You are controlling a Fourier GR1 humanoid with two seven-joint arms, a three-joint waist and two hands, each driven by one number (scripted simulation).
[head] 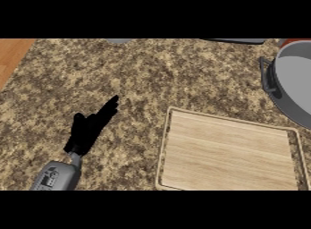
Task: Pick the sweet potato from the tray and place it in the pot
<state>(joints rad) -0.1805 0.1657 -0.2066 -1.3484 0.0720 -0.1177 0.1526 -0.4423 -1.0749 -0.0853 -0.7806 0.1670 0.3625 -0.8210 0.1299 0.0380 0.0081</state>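
The speckled granite table [151,80] is being viewed from above, a strip of wood floor [3,62] showing along its left edge. The wooden tray [229,154] is lying at lower right with only bare board showing. The grey pot [300,82] is standing at the right edge, just beyond the tray's far corner, partly cut off. The left hand [89,127] is being held open left of the tray, fingers straight. The sweet potato's whereabouts cannot be told.
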